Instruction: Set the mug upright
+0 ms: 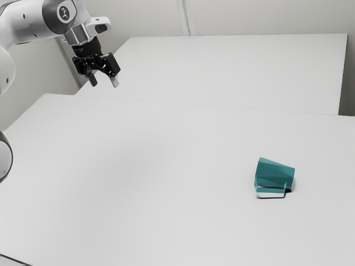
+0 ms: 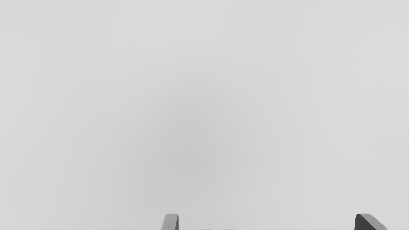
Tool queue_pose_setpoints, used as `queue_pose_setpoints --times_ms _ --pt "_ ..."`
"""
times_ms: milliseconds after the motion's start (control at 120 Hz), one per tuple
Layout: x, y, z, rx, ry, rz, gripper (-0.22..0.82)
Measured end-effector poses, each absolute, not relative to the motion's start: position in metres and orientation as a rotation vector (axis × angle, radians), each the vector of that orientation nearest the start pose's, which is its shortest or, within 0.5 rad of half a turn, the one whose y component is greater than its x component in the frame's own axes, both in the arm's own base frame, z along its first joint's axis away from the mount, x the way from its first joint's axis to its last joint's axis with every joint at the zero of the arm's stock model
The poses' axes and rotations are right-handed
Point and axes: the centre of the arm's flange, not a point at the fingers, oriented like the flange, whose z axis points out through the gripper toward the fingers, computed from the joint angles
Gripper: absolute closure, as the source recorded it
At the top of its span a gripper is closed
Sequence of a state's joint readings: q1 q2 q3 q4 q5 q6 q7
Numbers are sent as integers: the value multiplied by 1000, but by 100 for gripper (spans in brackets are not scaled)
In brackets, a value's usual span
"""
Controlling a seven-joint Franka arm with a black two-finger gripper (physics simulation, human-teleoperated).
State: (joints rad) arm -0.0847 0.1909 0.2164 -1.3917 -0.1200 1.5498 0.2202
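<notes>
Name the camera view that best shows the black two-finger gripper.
The exterior view, because the black gripper appears there with its body and both fingers. The wrist view shows its two grey fingertips, standing wide apart.

White table (image 1: 144,177) beneath sideways mug (image 1: 274,174).

I'm working in bright, pale, even light across the table (image 1: 138,221) and the wall (image 1: 266,16). Facets high on the teal mug (image 1: 274,174) look lighter, as if lit from above, and a small dark shadow (image 1: 288,191) hugs its underside. To the exterior view's left of it I see faint, broad shading. My wrist view has a soft-edged grey shadow and ragged dark specks along one edge.
</notes>
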Motion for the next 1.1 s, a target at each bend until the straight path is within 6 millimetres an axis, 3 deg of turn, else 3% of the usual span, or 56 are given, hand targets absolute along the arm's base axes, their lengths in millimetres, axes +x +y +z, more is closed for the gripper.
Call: queue_pose_setpoints --times_ms 267,408,558,858,958,1100 --pt "603 49 589 -3236 173 69 0" --pt "603 7 562 -3353 264 144 0" --pt "602 -23 509 -3601 238 206 0" --pt "629 -117 436 -3792 291 67 0" --pt "631 -147 422 -3836 301 14 0" --pt "631 -169 391 -3887 233 10 0"
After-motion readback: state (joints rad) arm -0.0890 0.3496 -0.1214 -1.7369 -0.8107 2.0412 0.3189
